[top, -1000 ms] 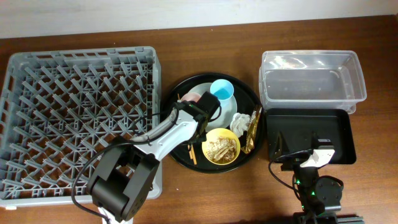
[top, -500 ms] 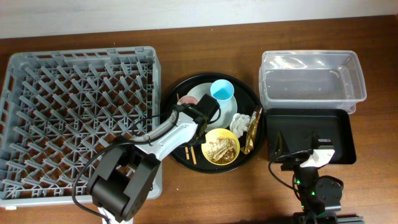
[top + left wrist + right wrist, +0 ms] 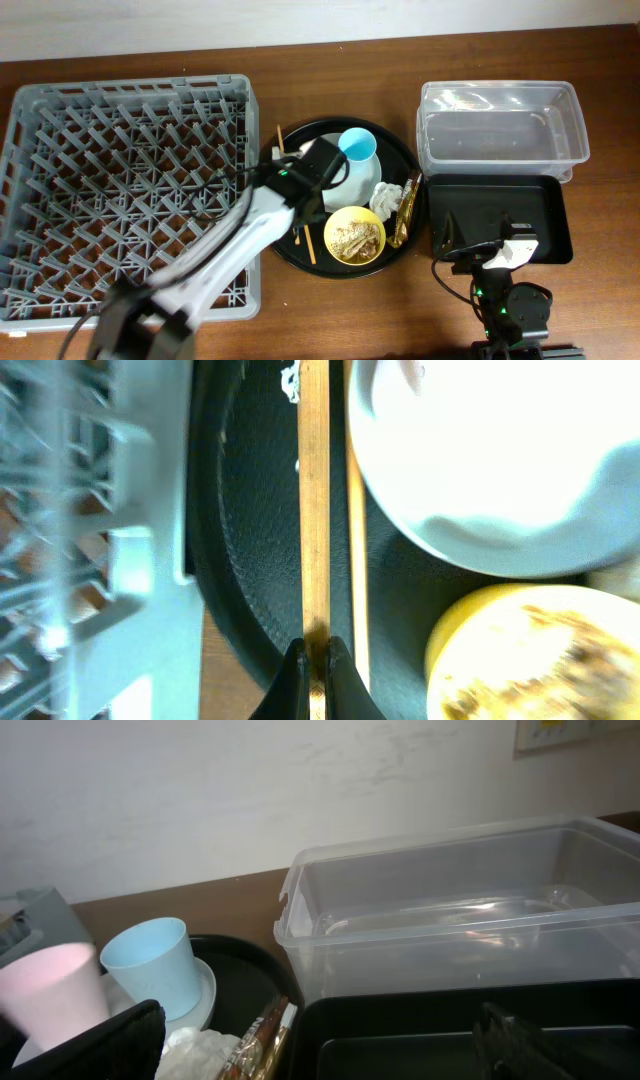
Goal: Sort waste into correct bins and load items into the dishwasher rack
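Note:
My left gripper [image 3: 314,660] is shut on one wooden chopstick [image 3: 314,510], which points toward the back of the table; its tip shows in the overhead view [image 3: 279,140]. The second chopstick [image 3: 356,560] lies on the round black tray [image 3: 290,250]. Next to it are the pale plate [image 3: 360,185], the light-blue cup [image 3: 358,147] and the yellow bowl [image 3: 356,236] with beige scraps. The white napkin [image 3: 388,197] and the gold wrapper [image 3: 405,215] lie at the tray's right. The pink cup [image 3: 50,995] shows clearly only in the right wrist view. My right gripper [image 3: 330,1050] is open over the black rectangular tray [image 3: 500,215].
The clear tub [image 3: 500,135] stands behind the black rectangular tray at the right. The rack's wall [image 3: 150,510] lies close to the left of the round tray's rim. Bare wooden table runs along the front edge.
My left arm has swung up and left over the round tray with a chopstick in its jaws. The chopstick's tip now sticks out past the tray's far-left rim. The right arm has not moved.

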Available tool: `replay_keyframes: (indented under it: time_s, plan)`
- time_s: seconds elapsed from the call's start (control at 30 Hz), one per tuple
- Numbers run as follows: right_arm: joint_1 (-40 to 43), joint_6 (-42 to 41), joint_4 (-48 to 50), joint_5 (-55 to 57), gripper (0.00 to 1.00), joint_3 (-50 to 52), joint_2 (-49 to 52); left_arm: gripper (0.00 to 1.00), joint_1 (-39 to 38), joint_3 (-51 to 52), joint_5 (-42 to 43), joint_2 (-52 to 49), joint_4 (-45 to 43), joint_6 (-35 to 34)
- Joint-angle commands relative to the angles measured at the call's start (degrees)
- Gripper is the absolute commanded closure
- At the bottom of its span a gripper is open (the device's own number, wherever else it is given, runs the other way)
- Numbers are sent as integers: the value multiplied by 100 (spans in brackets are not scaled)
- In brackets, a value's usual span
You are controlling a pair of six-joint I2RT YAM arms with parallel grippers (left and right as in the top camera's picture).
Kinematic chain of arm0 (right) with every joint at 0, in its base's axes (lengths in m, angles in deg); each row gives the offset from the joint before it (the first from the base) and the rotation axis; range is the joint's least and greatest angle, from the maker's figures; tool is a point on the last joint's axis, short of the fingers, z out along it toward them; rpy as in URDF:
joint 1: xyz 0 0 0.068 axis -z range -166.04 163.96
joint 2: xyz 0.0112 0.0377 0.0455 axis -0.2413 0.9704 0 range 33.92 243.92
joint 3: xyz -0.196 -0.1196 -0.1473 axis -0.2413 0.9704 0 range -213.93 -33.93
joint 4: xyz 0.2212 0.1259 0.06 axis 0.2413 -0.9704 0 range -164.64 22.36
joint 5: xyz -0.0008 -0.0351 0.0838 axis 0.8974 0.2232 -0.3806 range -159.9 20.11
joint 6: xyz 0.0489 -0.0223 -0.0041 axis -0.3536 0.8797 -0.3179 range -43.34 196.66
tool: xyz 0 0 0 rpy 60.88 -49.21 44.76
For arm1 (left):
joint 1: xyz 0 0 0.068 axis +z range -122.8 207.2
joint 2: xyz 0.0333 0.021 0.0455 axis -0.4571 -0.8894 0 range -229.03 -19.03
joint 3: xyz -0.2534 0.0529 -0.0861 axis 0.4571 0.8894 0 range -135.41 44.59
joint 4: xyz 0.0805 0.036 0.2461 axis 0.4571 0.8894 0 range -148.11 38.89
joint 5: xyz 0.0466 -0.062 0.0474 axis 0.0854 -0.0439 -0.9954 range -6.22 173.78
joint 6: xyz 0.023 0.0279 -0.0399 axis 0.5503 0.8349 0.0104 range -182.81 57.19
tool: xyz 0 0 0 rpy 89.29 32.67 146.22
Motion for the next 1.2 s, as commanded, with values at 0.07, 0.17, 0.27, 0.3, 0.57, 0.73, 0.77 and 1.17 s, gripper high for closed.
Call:
replay_keyframes:
  time_s: [0.07, 0.17, 0.27, 0.3, 0.57, 0.73, 0.77, 1.17]
  plan:
    - [26, 35, -26, -31, 1, 26, 4, 100, 199, -122, 42, 951, 173, 1355]
    - [26, 35, -24, -31, 1, 26, 4, 100, 575, -122, -92, 1058, 428, 1757]
    - [26, 35, -24, -31, 1, 26, 4, 100, 966, -114, -363, 1032, 623, 2271]
    - [26, 35, -26, -31, 1, 26, 4, 100, 1073, -114, -463, 1029, 640, 2441]
    - [26, 35, -26, -31, 1, 26, 4, 100, 1537, 9, -487, 1021, 640, 2682]
    - [26, 35, -26, -31, 1, 26, 4, 100, 1733, 79, -426, 938, 636, 2682]
    - [26, 35, -26, -31, 1, 26, 4, 100, 1812, 79, -426, 938, 616, 2682]
    - [26, 35, -24, -31, 1, 26, 4, 100, 2116, 240, -407, 935, 444, 2876]
